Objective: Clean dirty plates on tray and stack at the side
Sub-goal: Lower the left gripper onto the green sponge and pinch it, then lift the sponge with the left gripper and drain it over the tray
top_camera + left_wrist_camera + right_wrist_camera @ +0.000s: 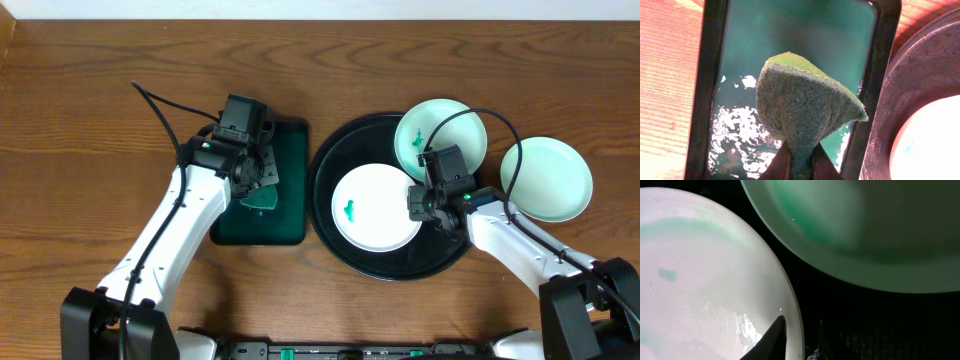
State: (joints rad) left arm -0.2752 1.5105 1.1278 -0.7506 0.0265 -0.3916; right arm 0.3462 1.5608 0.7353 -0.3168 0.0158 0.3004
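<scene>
Three glossy round plates; left jaws clenched on coarse green scouring pad; right jaws: cannot tell.

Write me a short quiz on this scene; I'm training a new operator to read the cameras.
1. Which plate lies wholly off the black tray?
2. True or false: the left end effector is empty.
3. What marks the centre plate? A) a green smear B) a crack C) nothing

Key
1. The right plate.
2. False: it is shut on a sponge.
3. A.
</scene>
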